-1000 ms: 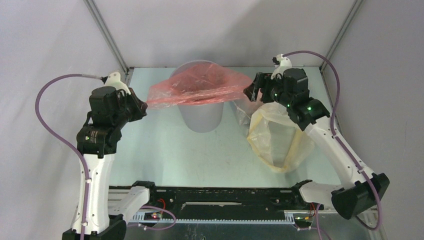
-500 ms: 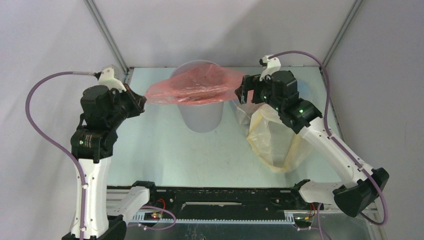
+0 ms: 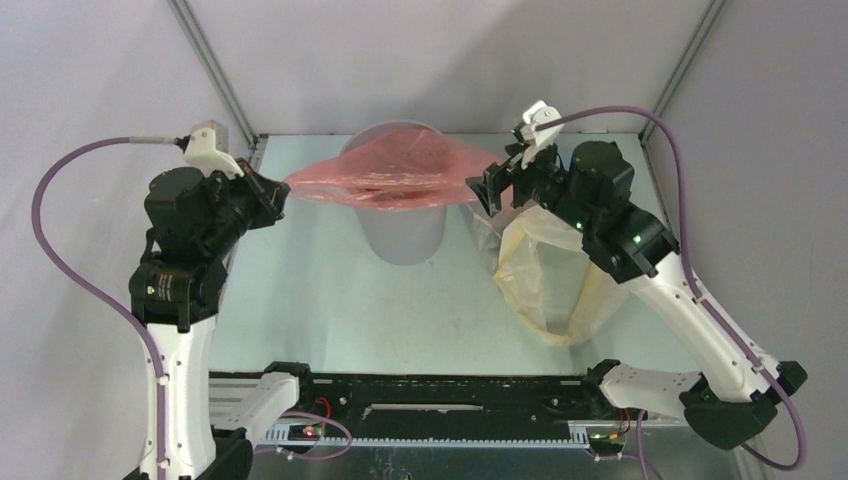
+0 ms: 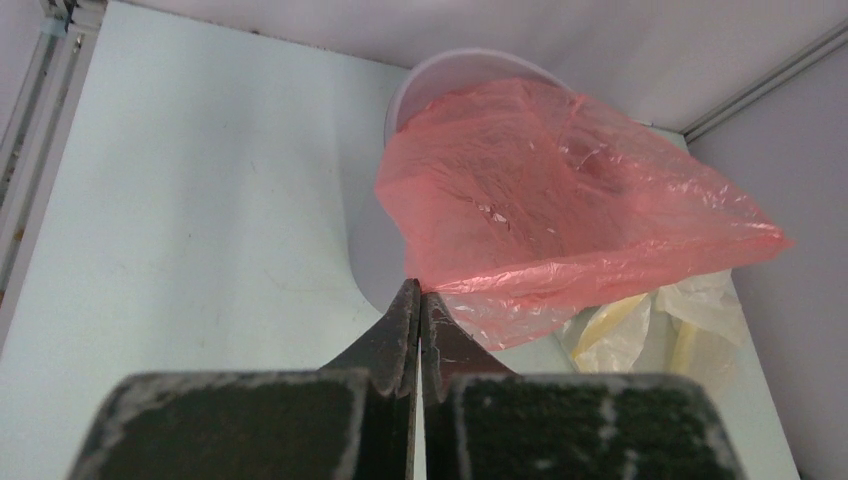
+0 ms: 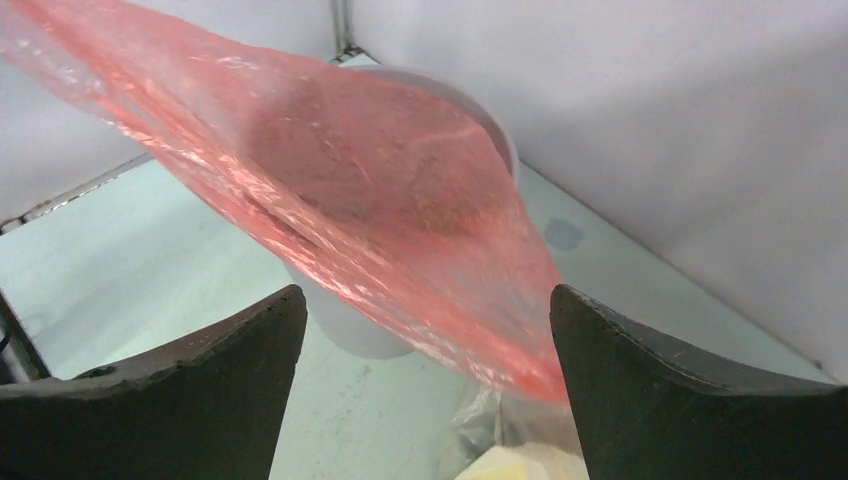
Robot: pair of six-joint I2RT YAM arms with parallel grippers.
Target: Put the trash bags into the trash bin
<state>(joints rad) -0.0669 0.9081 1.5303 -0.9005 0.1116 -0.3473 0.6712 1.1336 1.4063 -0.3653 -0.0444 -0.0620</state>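
1. Pinching one corner of the red-pink trash bag (image 4: 560, 210), the left gripper (image 4: 418, 288) has its jaws pressed together on the plastic.
2. The right gripper (image 5: 428, 297) is spread wide, and the bag's opposite tip hangs between its fingers ungripped.
3. Over the last second the left gripper has risen and the right one has closed in. This has pulled the bag flatter across the rim of the trash bin (image 3: 402, 235) at upper centre. It probably still needs lowering, since it lies on top, not inside.
4. Only the wrist views settle the two grips. Only the overhead view shows the whole pale yellow bag (image 3: 555, 285) lying on the tabletop (image 3: 310, 290), right of centre.
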